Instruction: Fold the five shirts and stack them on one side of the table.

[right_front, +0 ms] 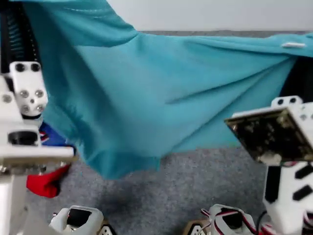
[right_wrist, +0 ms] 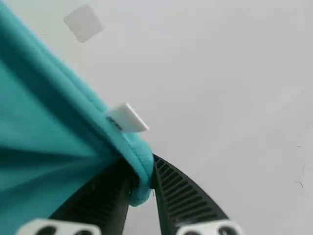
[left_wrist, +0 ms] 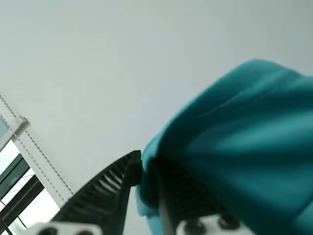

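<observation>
The left gripper (left_wrist: 145, 178) has its fingers clamped on a bunched edge of the teal shirt (right_front: 161, 98); the right gripper (right_wrist: 142, 182) pinches the hem by the white tag (right_wrist: 128, 119). Stretched between them above the table (right_front: 205, 186), it seems held for laying flat.

You've got one teal shirt (right_front: 161, 98) hanging above the counter (right_front: 195, 186). It's stretched wide across the far side from left to right, creased and sagging through the middle, and its lower edge droops lowest toward the left. The left end is pinched in the left claw (left_wrist: 142, 169). The right end is pinched in the right claw (right_wrist: 142, 183), right next to a little white tag (right_wrist: 128, 119). At the near left there's a bunched red garment (right_front: 46, 183) with a blue garment (right_front: 53, 138) just behind it.
</observation>
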You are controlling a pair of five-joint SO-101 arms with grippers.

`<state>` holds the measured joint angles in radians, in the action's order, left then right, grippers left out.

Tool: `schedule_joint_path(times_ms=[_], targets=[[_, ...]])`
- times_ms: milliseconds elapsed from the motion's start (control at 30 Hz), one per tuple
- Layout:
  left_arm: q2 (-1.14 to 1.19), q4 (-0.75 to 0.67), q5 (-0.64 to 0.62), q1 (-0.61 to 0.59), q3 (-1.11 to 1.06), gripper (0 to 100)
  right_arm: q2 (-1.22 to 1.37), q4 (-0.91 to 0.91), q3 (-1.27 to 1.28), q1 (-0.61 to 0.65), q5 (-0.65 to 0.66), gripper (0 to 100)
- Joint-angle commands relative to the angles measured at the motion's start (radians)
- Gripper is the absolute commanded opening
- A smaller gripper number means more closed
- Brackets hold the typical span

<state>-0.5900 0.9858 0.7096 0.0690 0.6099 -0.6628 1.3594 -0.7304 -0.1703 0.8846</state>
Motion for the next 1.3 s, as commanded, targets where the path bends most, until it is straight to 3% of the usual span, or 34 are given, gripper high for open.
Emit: schedule_joint_path(times_ms=[0,233,333,433,633,833,1100,1267], targets=[[-0.014,-0.008,0.011,0.008,0.044,2,-0.027,0.061,-0.048,-0.013,0.025,0.9],[-0.003,0.319,0.011,0.034,0.079,2,-0.024,0.358,-0.028,-0.008,0.037,0.9],[0.025,0.468,0.012,0.072,-0.035,2,0.033,0.43,0.066,-0.007,0.041,0.9],[0.072,0.483,0.012,0.08,-0.194,2,0.088,0.427,0.227,-0.007,0.044,0.9],[0.216,0.17,0.009,0.043,-0.486,2,0.214,0.303,0.563,0.041,0.044,0.9],[0.443,-0.216,0.009,0.011,-0.618,2,0.354,-0.081,0.799,0.036,0.044,0.9],[0.776,-0.629,0.012,-0.021,-0.51,2,0.61,-0.553,0.844,0.019,0.041,0.9],[0.956,-0.698,0.048,-0.029,-0.317,2,0.713,-0.769,0.844,-0.004,0.043,0.9]])
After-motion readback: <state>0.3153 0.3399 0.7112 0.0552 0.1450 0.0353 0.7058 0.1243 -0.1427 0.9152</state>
